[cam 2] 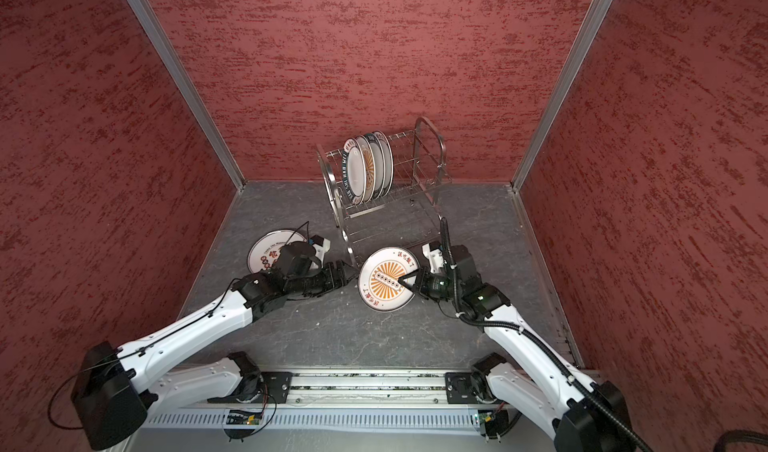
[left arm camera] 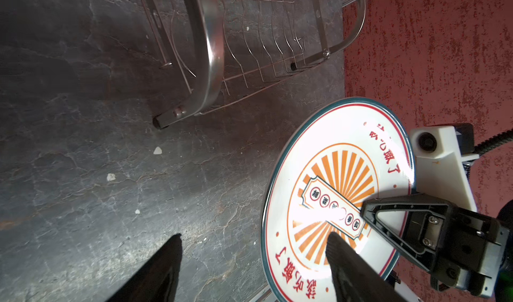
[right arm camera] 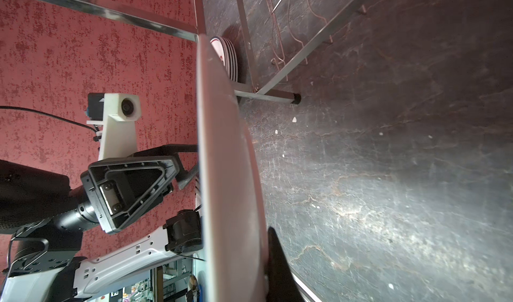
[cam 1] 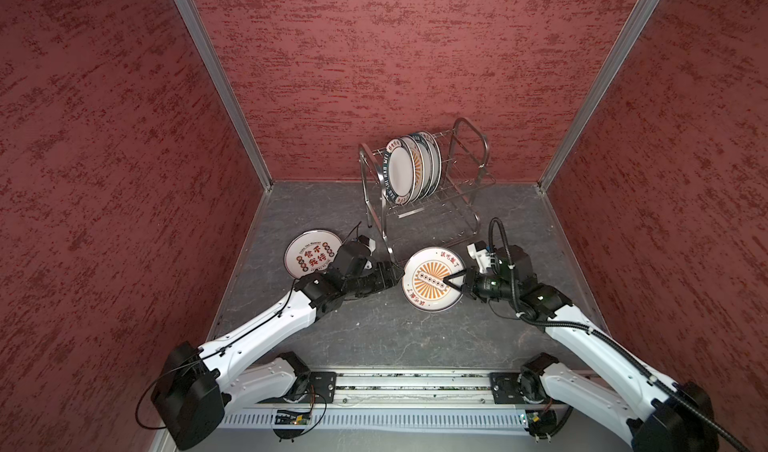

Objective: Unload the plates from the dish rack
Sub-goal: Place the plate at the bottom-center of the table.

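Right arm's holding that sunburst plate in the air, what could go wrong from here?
The round white orange-sunburst plate hangs from the right gripper by one rim only; released early, it could drop onto the grey tabletop. The open left gripper beside the opposite rim could knock it against the shiny steel wire dish rack close by.

Lab test booth, red textured walls [cam 1: 415, 55], aluminium corner posts [cam 1: 219, 76]

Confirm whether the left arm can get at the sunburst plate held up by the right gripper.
Probably yes: the left gripper is open, its jaws astride the rim of the sunburst plate, opposite the right gripper clamping it. Nothing lies between.
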